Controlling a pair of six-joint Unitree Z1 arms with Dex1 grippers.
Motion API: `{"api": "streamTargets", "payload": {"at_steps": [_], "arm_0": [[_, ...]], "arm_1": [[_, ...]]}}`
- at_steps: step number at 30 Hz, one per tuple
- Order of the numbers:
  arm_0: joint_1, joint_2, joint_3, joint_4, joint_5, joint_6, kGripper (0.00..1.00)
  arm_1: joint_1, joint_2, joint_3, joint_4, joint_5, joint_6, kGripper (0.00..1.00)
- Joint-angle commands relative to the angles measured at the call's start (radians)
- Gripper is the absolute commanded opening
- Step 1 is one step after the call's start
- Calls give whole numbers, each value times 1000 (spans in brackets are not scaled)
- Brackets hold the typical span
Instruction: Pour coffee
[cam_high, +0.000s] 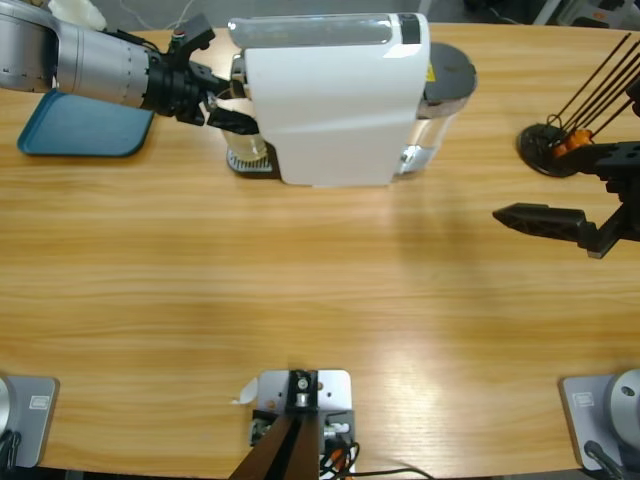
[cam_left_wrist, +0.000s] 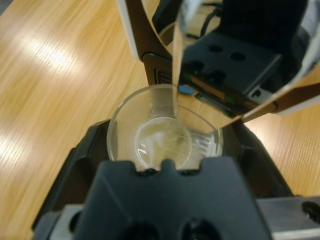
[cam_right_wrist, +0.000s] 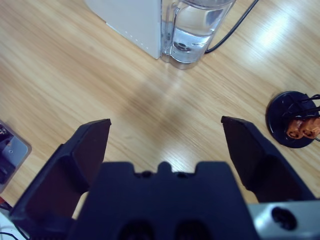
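Black left hand (cam_left_wrist: 165, 165) grips a clear glass (cam_left_wrist: 162, 137) under the white coffee machine (cam_high: 335, 100); right hand (cam_right_wrist: 165, 145) gapes wide, empty.

Clear glass (cam_left_wrist: 165, 142) upright under white machine (cam_high: 335, 100), near-empty.

We saw our left gripper (cam_left_wrist: 165, 150) clasping a clear glass (cam_left_wrist: 165, 140) under the coffee machine's spout (cam_left_wrist: 220, 65).
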Motion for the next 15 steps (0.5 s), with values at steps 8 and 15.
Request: {"api": "streamTargets", "payload": {"at_steps": [8,15], "arm_0": [[42,-102,61,85,112,8,264],[133,-212,98,90,112,-11,255]], "arm_1": [[8,3,35,-11,-15,-13,991],[8,-4,38,-14,-15,-13,991]]}}
